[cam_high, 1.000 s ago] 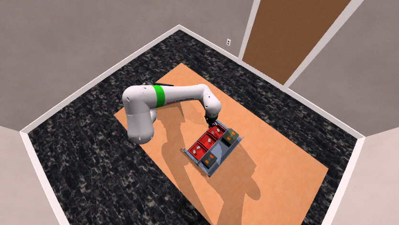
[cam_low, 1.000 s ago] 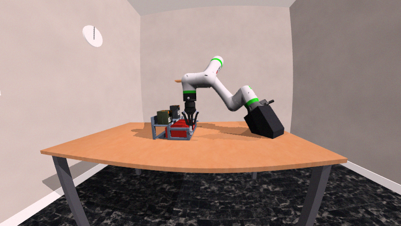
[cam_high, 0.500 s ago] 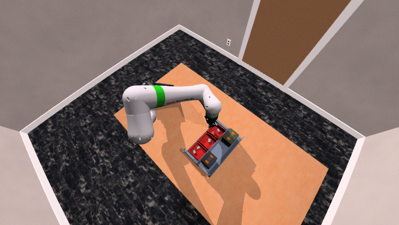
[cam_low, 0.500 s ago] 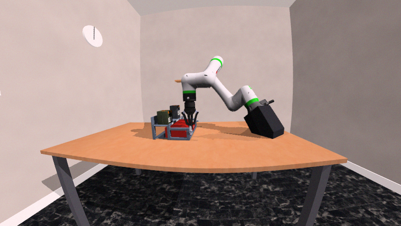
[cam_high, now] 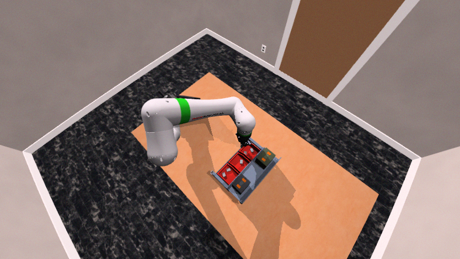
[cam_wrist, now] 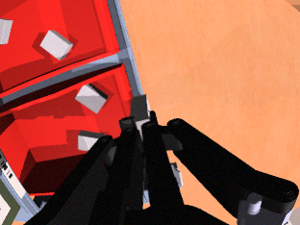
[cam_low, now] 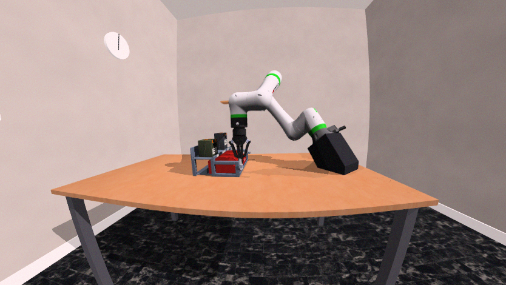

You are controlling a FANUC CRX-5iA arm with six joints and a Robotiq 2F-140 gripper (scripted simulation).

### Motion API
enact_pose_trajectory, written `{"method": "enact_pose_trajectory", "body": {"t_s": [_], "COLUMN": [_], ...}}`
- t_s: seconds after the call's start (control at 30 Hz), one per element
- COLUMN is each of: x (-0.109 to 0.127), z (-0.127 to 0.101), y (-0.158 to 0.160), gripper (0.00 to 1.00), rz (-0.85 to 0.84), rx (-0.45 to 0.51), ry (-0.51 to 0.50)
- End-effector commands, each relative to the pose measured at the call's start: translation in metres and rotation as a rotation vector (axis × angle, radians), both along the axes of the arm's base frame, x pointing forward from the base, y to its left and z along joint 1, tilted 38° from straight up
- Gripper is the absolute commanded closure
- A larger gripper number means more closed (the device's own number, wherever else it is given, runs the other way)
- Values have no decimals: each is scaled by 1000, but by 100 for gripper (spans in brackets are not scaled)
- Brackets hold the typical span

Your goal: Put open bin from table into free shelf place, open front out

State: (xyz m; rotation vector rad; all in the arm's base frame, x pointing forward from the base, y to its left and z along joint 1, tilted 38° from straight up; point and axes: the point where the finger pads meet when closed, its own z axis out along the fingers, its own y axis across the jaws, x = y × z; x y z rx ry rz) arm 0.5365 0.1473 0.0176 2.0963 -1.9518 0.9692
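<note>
Three red open bins stand side by side in the grey shelf (cam_high: 254,176) (cam_low: 193,161) on the table, each with small grey parts inside. The end bin (cam_high: 251,151) (cam_wrist: 58,136) is the one nearest my gripper; the middle bin (cam_high: 239,160) (cam_wrist: 64,20) and the third bin (cam_high: 226,173) follow in the row. From the side the row shows as a red block (cam_low: 224,166). My gripper (cam_high: 243,141) (cam_low: 240,156) (cam_wrist: 142,107) points straight down, fingers shut on a small grey part, tips at the shelf's front rail (cam_wrist: 122,34) by the end bin's outer front corner.
Two dark boxes (cam_high: 267,157) (cam_high: 241,184) (cam_low: 205,147) stand on the shelf's upper board behind the bins. The orange table (cam_high: 321,193) (cam_low: 283,191) carries the shelf and the arm's black base (cam_low: 332,153). Bare table shows right of the rail in the wrist view.
</note>
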Motion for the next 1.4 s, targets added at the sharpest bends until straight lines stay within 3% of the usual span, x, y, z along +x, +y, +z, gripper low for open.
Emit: {"method": "enact_pose_trajectory", "body": {"t_s": [0.0,1.37], "x": [0,-6], "z": [0,2], "y": [0,2], "gripper": [100,100], "rz": [0,0], "rx": [0,0], "ry": [0,0]}}
